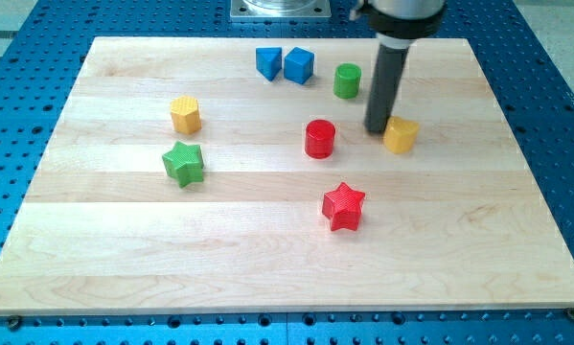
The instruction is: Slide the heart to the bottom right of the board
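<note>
A yellow heart block (401, 135) lies right of the board's middle. My tip (378, 129) stands at the heart's left edge, touching it or very nearly so. The dark rod rises from there toward the view's top. A red cylinder (320, 138) sits left of the tip, and a green cylinder (347, 80) lies just above and left of it.
Two blue blocks (268, 62) (299, 65) sit side by side near the top edge. A yellow hexagon (185, 114) and a green star (184, 163) lie on the left. A red star (344, 206) lies below the centre. The wooden board (478, 259) rests on a blue perforated table.
</note>
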